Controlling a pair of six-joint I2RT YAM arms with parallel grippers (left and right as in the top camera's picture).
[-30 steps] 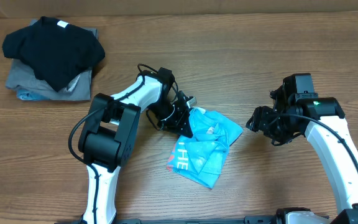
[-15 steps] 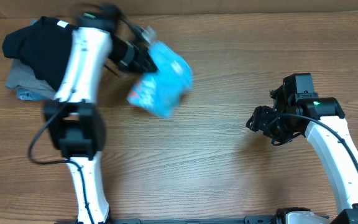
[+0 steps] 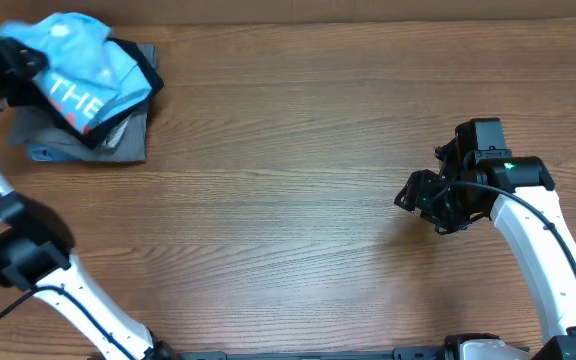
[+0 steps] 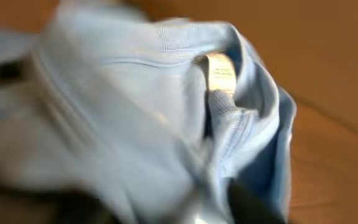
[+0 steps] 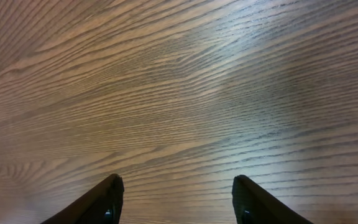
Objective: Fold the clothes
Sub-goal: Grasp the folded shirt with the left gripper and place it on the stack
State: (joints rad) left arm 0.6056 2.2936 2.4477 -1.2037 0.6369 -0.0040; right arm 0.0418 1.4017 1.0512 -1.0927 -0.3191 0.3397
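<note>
Desk (image 3: 298, 150): wood, grey pile (image 3: 98, 150) far left.
T-shirt (image 3: 73, 65): bunched on top.
Left end effector (image 3: 6, 72): opening; I would release low.
Right end effector (image 5: 176, 182): apart, empty.

Overhead looks straight down on the table (image 3: 298, 150); left wrist crowds the shirt (image 4: 135, 112) (overhead's upper left); right wrist faces the table closely.
</note>
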